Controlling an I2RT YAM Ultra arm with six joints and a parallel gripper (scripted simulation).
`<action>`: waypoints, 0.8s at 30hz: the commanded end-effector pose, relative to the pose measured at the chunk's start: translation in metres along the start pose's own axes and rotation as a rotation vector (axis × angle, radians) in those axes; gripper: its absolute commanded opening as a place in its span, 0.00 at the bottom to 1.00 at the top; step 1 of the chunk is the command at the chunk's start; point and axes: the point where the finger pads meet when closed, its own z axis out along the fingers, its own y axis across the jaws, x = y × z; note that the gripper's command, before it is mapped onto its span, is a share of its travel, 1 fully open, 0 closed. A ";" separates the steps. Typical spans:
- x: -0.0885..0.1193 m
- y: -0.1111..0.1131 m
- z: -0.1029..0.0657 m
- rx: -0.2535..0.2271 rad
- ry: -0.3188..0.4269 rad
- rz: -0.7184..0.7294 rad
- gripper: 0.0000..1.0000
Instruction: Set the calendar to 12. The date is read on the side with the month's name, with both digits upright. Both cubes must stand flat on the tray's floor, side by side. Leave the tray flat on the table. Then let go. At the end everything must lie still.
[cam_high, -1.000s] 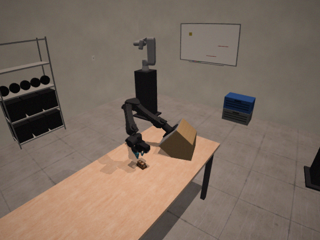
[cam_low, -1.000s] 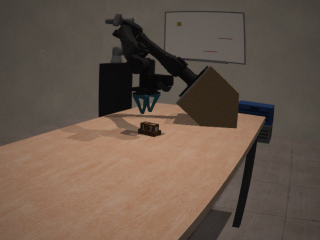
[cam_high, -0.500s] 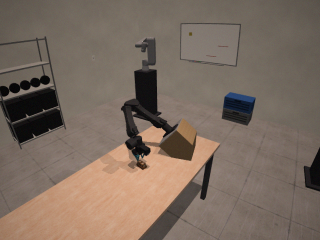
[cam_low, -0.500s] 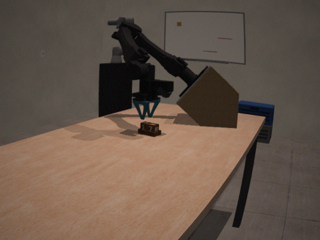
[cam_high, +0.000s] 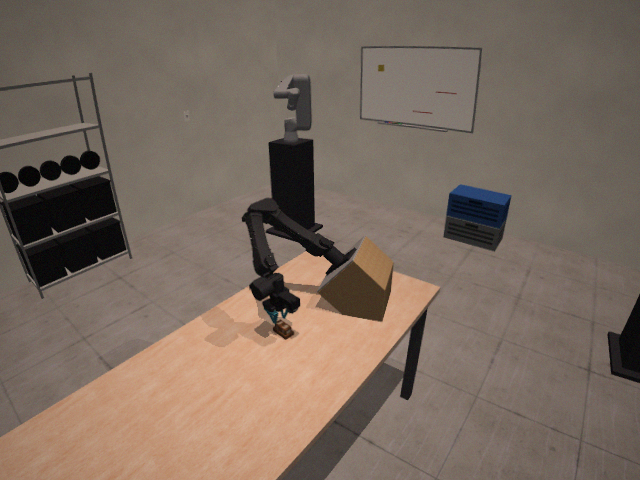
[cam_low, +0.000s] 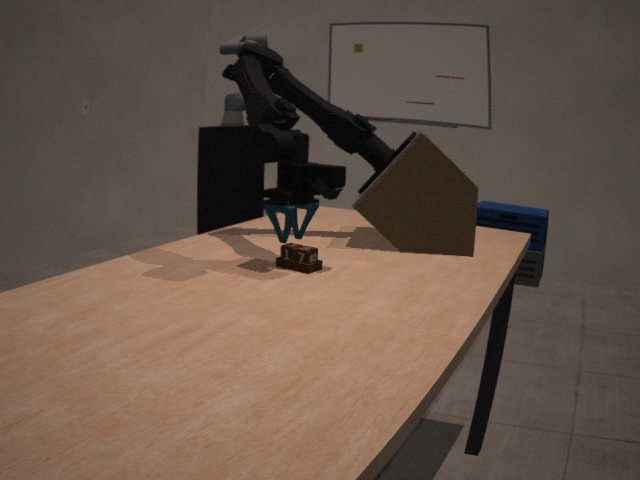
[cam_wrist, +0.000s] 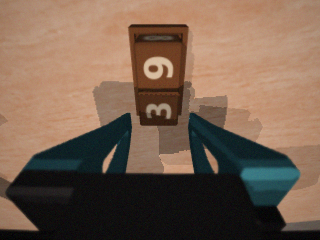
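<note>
Top view: taken from high over one table end, facing down its length — whole room included. Exterior view: set lower and nearer, same facing; table, whiteboard shared. Wrist view: close, tabletop seen from above.

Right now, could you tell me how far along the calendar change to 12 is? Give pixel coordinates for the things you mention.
Both cubes (cam_low: 286, 254) (cam_low: 301, 256) already sit side by side in the tray (cam_low: 298, 266) (cam_high: 283, 335), but read 17. The gripper (cam_high: 279, 318) (cam_low: 291, 239) (cam_wrist: 160, 119) hangs open above, holding nothing. The 1 appears right; the 7 must become an upright 2.
</note>
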 end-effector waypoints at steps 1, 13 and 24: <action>-0.010 0.007 0.001 -0.002 -0.017 -0.033 0.47; -0.010 0.009 0.001 -0.010 -0.016 -0.038 0.47; -0.010 0.009 0.001 -0.010 -0.016 -0.038 0.47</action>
